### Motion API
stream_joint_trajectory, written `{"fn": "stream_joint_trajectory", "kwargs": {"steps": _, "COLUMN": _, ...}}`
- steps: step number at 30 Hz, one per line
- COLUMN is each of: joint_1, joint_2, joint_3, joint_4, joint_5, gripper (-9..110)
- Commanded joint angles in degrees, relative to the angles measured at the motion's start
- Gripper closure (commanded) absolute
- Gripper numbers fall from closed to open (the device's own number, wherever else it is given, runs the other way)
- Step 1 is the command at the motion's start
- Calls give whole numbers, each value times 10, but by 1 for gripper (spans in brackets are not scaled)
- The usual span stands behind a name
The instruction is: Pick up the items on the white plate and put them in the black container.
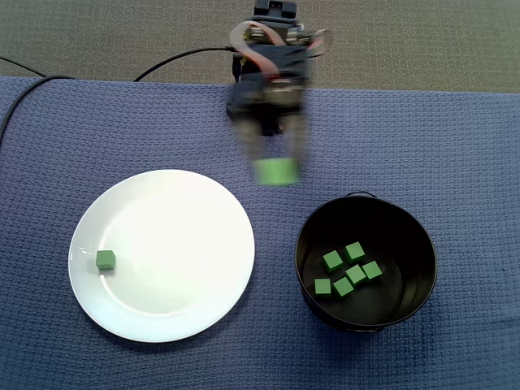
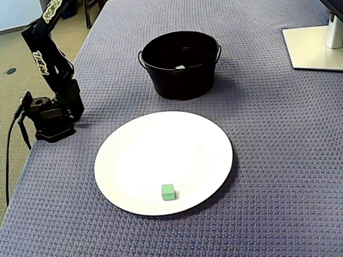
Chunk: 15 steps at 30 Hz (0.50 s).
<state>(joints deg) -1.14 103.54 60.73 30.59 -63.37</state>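
gripper [image 1: 276,165]: black/dk grey, blurred
cube in gripper [image 1: 275,172]: green, plain
plate cube [image 1: 105,260]: same green, well off to gripper's lower left in a fixed view
pot cubes [image 1: 355,275]: six, green, below-right of gripper
container [image 1: 410,236]: black, glossy inside
plate [image 1: 179,219]: plain white
cloth [image 1: 455,146]: blue-purple, waffle weave
arm [image 2: 52,69]: black w/ pale lettering
cables [image 1: 175,58]: black
floor [image 1: 97,32]: grey-olive, fine speckle
stand [image 2: 313,48]: off-white

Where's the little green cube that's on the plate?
In a fixed view the cube sits alone near the left rim of the plate, far from the black pot on the right.
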Motion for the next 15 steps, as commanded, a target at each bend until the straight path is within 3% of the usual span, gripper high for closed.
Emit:
{"fn": "stream_joint_trajectory", "kwargs": {"steps": 1, "joint_1": -154, "joint_2": 23, "joint_3": 70, "joint_4": -69, "joint_5": -68, "gripper": 102}}
{"fn": "stream_joint_trajectory", "kwargs": {"steps": 7, "joint_1": -229, "joint_2": -41, "joint_3": 221, "joint_4": -211, "joint_5": -117, "gripper": 102}}
{"fn": "stream_joint_trajectory", "kwargs": {"steps": 15, "joint_1": -231, "joint_2": -81, "joint_3": 360, "joint_4": -140, "joint_5": -67, "gripper": 102}}
